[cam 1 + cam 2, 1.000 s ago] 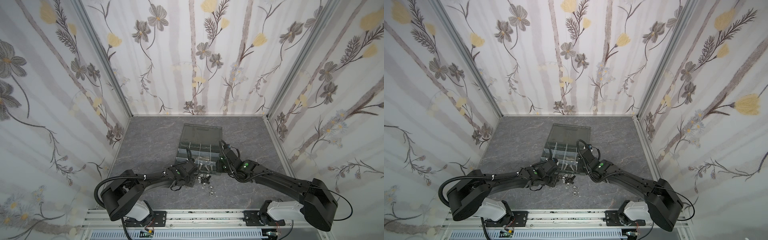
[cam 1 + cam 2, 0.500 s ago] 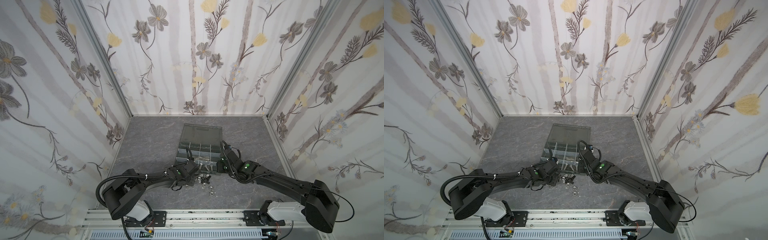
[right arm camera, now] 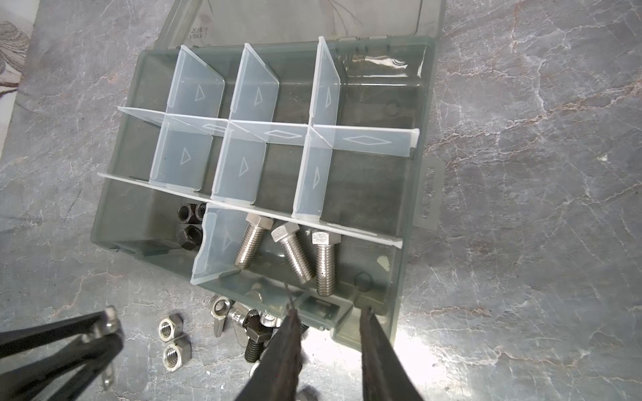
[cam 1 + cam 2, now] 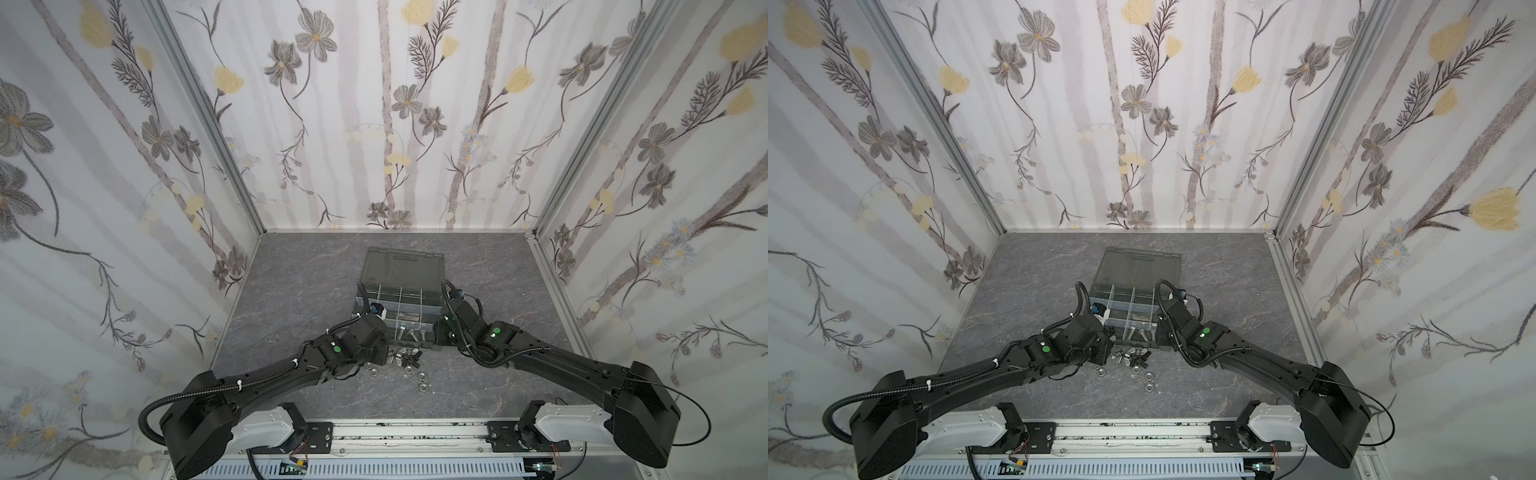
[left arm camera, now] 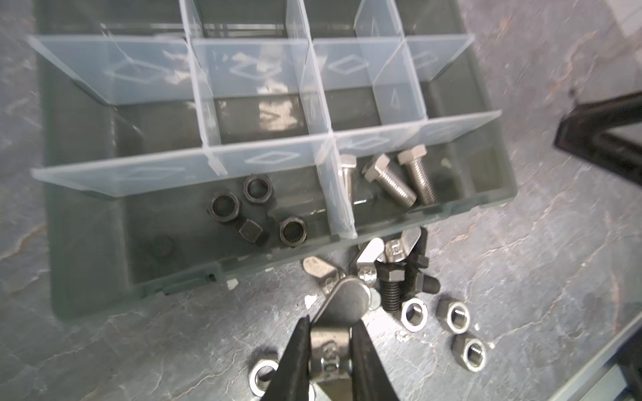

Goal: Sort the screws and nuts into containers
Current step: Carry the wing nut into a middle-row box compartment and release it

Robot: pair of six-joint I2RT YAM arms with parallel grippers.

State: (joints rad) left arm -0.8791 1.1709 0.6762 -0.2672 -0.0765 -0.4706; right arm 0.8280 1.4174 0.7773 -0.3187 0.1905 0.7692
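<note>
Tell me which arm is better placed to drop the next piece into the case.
Left, probably. The left gripper is shut on a wing nut just in front of the case. The right gripper hangs open and empty at the case's front rim.

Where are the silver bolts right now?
In both top views the three silver bolts lie in the organiser case's nearest row, right-hand compartment, just beyond the loose nuts.

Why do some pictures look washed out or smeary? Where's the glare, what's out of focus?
Right wrist view: a glare patch washes out the table beside the case's corner, and the right fingers near the lens look soft. Left wrist view: the far dividers are smeared, the silver bolts crisper. Both top views: the loose nuts are too small to resolve.
</note>
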